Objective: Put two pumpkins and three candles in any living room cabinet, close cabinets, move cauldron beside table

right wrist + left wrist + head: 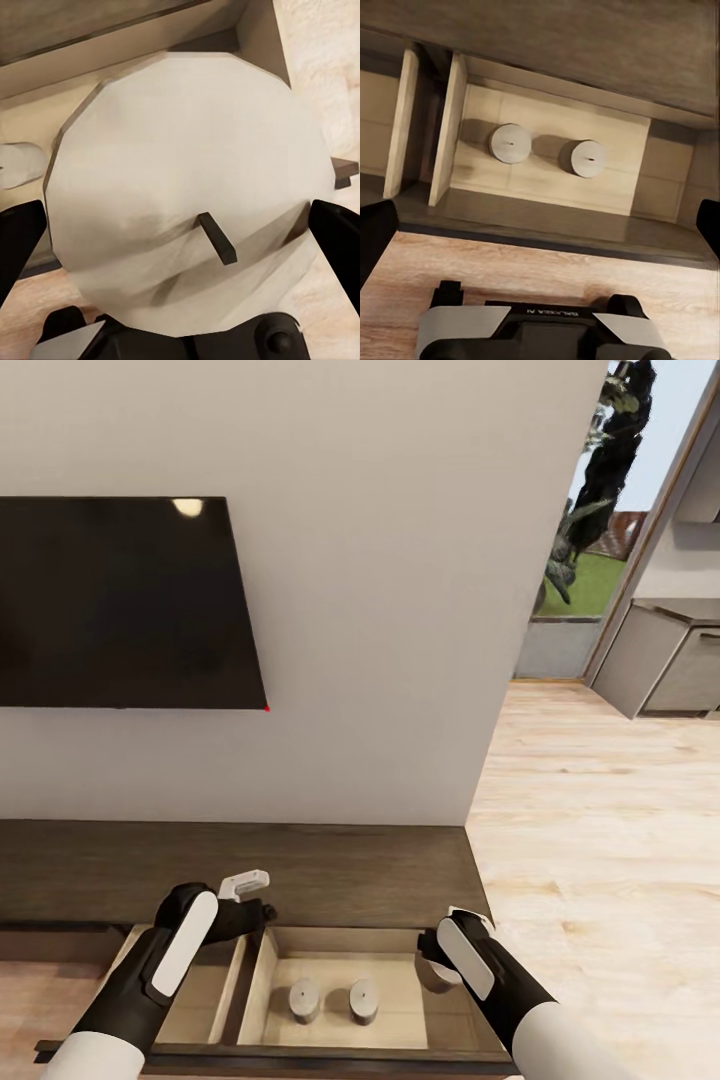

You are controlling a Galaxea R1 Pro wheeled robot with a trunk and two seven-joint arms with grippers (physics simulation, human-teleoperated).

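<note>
Candle in the right gripper: a third candle [191, 195], pale with a short dark wick, sits between the two dark fingers of the right gripper [180, 232], which pinch it from either side; it hangs over the right end of the open drawer.
Candles in the drawer: two candles [305, 998] [363, 1000] stand upright side by side, a little apart, on the pale floor of the drawer; in the left wrist view they show from above as two round tops [510, 142] [588, 158].
Drawer: the open drawer [340, 950] of the cabinet [300, 870] has pale wood walls; a divider separates the candles' compartment from another on its left.
Left gripper: the left gripper [540, 232] hovers above the drawer's front edge with its fingers spread wide and nothing between them.
Cabinet top: dark brown wood, running along the wall.
Wall: white, with a black screen [120, 600] mounted above the cabinet.
Floor: light wood planks [590, 840] to the right.
</note>
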